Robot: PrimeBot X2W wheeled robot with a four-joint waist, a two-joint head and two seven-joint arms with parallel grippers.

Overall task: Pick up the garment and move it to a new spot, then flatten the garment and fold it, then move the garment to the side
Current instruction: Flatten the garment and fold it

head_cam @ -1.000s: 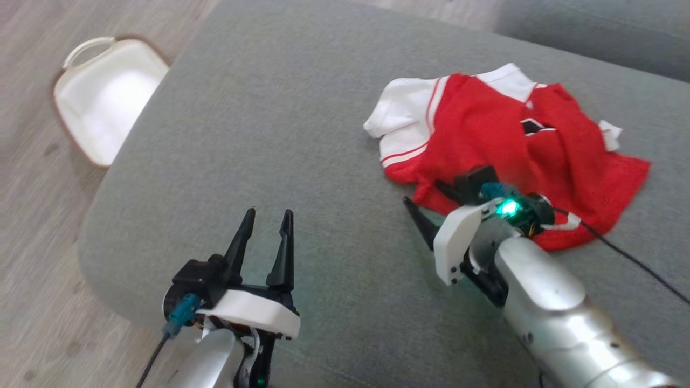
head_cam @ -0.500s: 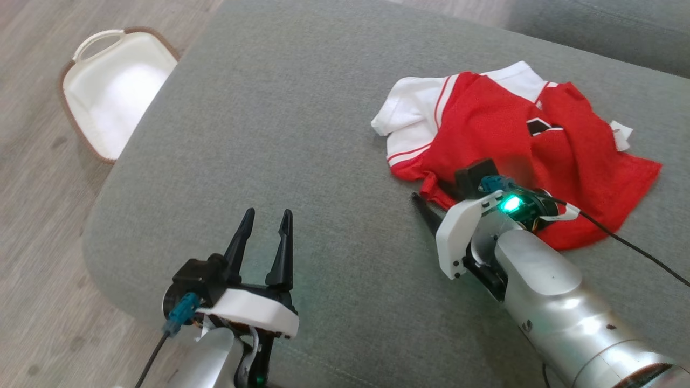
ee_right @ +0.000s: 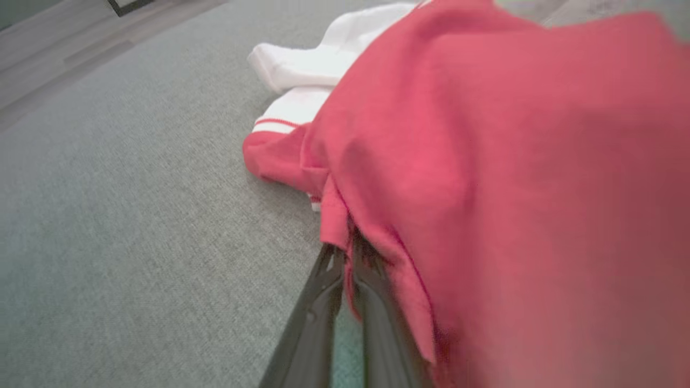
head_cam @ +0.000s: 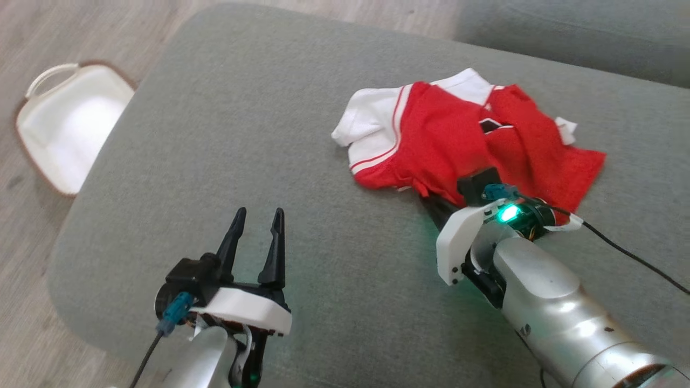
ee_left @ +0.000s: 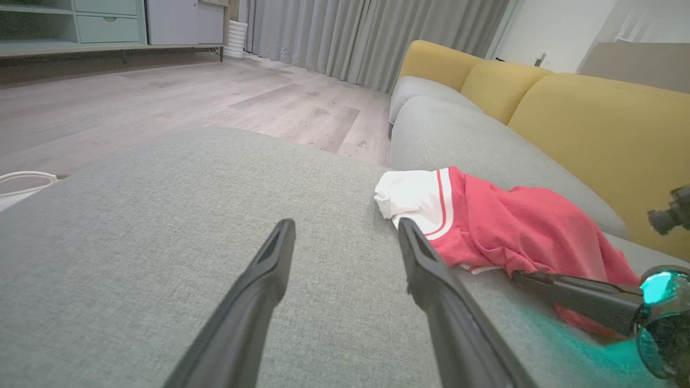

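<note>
**Hem pinched, lift to come**

Since a second ago, the fingers of my right pincer (ee_right: pixel 345 252) have gone from spread to pressed together, with a fold of the garment's (head_cam: pixel 458 145) near red edge caught between them. The garment lies crumpled on the grey sofa cushion (head_cam: pixel 259 113), toward its far right part, with the white sleeve pointing left. As far as I can tell it rests on the cushion and is not yet raised.

I judge this to be the first step: the grasp is made, and the pick-up and carry are still ahead. Next I should rise gently, so that the thin fold does not slip out, and draw the held edge of the cloth out to the right.

My left pincer (head_cam: pixel 259 211) hovers over the near part of the cushion, fingers wide apart, holding nothing, well apart from the cloth. A white basket (head_cam: pixel 70 129) sits on the floor beyond the cushion's left edge.
</note>
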